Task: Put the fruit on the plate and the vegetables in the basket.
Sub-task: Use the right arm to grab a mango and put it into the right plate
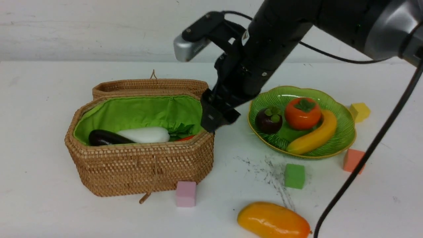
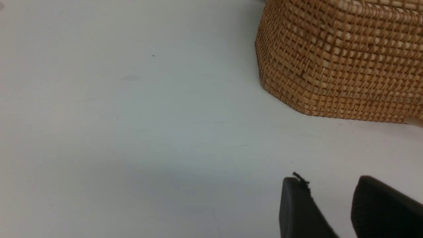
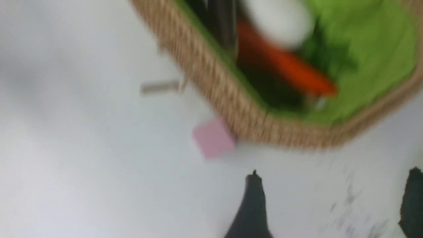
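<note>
The right gripper hung empty, jaws apart, over the basket rim; beneath it lay eggplant, radish and carrot. Beside it, the plate held mangosteen, persimmon, banana. Only the mango, nearer the camera, remained.

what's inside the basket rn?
In the basket, on its green lining: eggplant, white radish with green leaves, and the carrot. From the front, the basket's near wall hides most of the carrot and the floor beneath them.
</note>
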`<state>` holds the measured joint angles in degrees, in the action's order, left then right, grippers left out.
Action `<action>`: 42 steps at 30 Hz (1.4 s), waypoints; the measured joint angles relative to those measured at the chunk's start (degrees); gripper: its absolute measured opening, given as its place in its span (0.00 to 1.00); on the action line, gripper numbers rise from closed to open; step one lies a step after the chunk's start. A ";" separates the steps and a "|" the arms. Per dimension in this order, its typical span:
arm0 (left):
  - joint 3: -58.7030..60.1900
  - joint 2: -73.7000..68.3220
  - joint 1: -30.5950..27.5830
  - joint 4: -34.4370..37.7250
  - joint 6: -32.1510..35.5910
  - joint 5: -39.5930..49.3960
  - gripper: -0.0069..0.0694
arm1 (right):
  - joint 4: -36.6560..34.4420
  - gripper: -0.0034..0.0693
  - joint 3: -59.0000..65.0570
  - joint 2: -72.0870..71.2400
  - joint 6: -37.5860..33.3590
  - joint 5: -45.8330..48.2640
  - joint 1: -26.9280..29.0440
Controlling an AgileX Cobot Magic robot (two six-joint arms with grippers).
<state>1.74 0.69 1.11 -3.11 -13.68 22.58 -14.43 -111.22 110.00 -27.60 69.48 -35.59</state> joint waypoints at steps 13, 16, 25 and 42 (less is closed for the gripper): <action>0.00 0.00 0.00 0.00 0.00 0.00 0.40 | 4.98 0.90 35.23 -4.00 0.48 -7.71 -0.11; 0.00 0.00 0.00 0.00 0.00 0.00 0.40 | 6.68 0.90 39.37 -3.29 0.61 -13.15 -0.11; 0.00 0.00 0.00 0.00 0.00 0.00 0.40 | 8.16 0.81 41.44 -0.51 0.93 -18.04 -0.11; 0.00 0.00 0.00 0.00 0.00 0.00 0.40 | 7.12 0.79 15.91 -7.06 18.95 -34.70 17.53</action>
<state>1.74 0.69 1.11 -3.11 -13.68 22.58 -7.31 -95.30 102.94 -8.65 34.78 -18.06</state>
